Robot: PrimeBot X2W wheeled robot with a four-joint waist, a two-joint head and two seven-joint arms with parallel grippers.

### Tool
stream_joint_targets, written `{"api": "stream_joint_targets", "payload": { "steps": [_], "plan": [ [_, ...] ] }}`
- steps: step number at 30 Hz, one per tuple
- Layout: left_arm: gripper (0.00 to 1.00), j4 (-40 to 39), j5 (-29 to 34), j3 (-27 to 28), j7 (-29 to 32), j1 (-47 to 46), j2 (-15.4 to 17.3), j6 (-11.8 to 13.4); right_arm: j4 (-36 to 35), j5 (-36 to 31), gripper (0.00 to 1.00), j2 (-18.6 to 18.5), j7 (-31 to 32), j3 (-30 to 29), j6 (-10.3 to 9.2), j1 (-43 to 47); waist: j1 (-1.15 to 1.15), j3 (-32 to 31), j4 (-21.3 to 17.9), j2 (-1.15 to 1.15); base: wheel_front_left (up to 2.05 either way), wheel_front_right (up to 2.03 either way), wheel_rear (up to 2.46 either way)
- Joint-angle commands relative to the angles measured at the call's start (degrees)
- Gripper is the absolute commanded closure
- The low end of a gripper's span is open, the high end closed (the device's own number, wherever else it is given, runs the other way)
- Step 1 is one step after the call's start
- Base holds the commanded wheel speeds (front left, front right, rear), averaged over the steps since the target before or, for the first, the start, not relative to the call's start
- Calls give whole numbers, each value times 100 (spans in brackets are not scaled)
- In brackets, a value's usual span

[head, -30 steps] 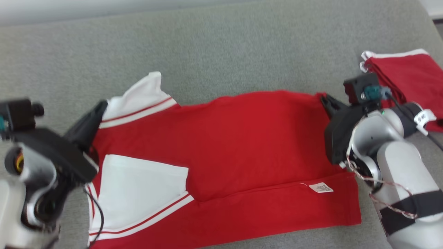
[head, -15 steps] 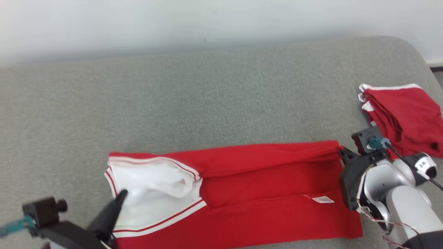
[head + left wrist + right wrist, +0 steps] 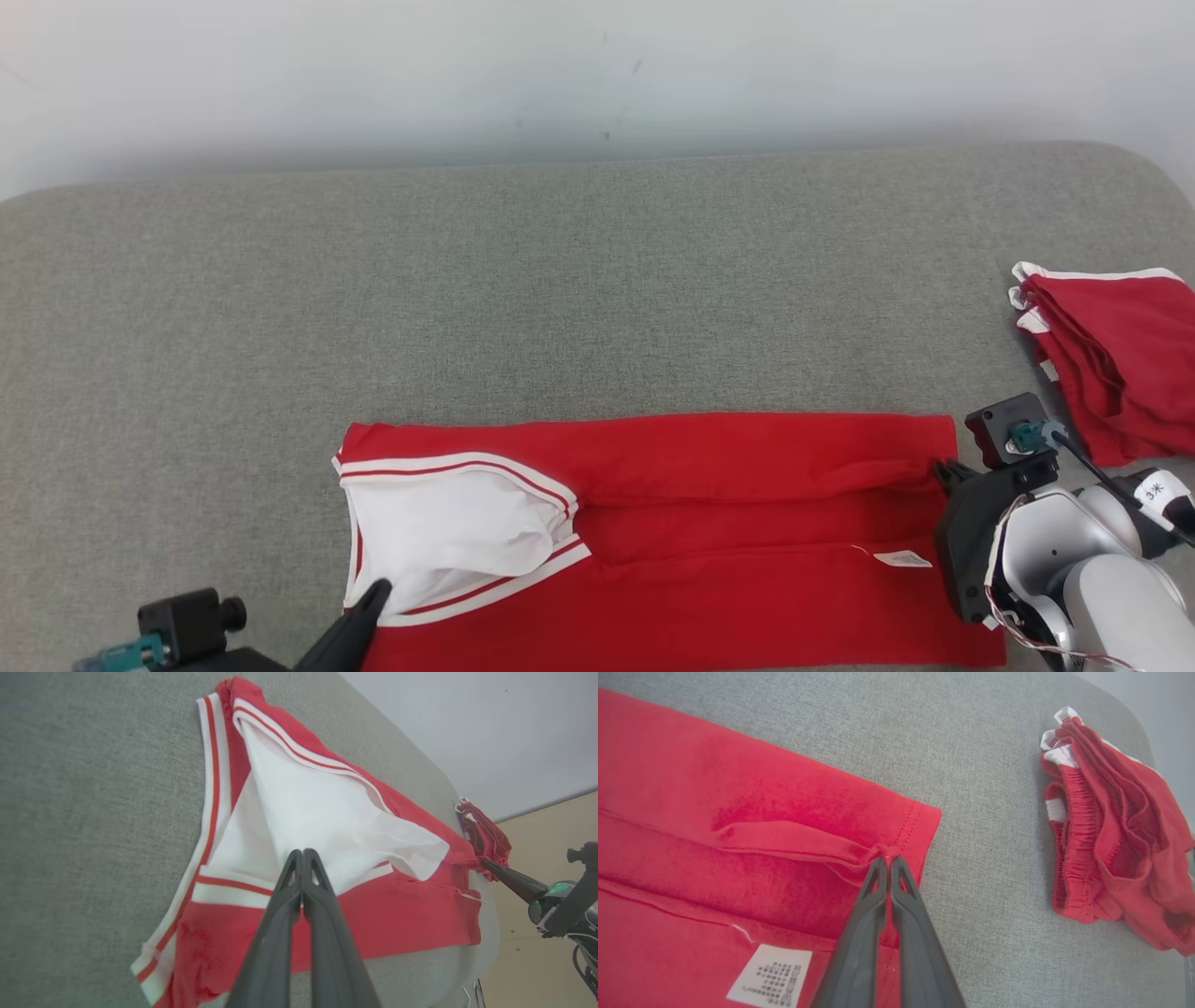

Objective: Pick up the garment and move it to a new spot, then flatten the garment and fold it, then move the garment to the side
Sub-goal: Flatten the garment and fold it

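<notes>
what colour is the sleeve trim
Sleeve trim: white with a thin red stripe, clearest in the left wrist view.

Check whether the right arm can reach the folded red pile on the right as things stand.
Probably yes for reach: only bare cushion separates the right gripper from the red pile. But it is shut on the garment hem, so it must release first.

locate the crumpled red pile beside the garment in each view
Head view: red pile at right edge, mid-height.
Left wrist view: red pile small, right of centre.
Right wrist view: red pile large, on the right.
Shared landmark: the right end effector pinching the garment hem.
</notes>
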Motion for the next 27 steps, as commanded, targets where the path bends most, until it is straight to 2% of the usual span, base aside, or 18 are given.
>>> {"api": "stream_joint_targets", "payload": {
  "steps": [1, 11, 16, 17, 18, 19, 20, 27],
  "plan": [
    [100, 22, -38, -4, -9, 95, 14, -8, -21, 9, 100, -27, 17, 9, -12, 75, 1, -4, -6, 0, 0, 0, 0],
    [100, 152, -214, 45, -74, 485, 89, -22, 88, -199, 100, -68, 15, -199, -12, 290, 1, -134, 51, 0, 0, 0, 0],
    [100, 244, -75, -10, -94, 398, 117, 16, 90, -293, 98, -9, 36, -262, -12, 385, 1, -179, 98, 0, 0, 0, 0],
    [78, 275, -47, -35, -103, 347, 89, 33, 99, -292, 89, 4, 58, -238, -12, 405, 1, -183, 102, 0, 0, 0, 0],
    [51, 309, 8, -68, -116, 308, 80, 29, 119, -283, 87, 22, 95, -225, -12, 433, 1, -187, 103, 0, 0, 0, 0],
    [0, 360, 55, -83, -131, 285, 80, 81, 140, -251, 66, 49, 150, -251, -12, 463, 1, -193, 101, 0, 0, 0, 0],
    [0, 412, 154, -102, -175, 257, 102, 110, 163, -201, 0, 75, 240, -255, -12, 514, 1, -201, 98, 0, 0, 0, 0],
    [0, 619, 903, 21, -1175, 148, 99, 341, -240, 39, 0, 198, 587, -565, -13, 917, 1, -375, 84, 0, 0, 0, 0]
  ]
}}
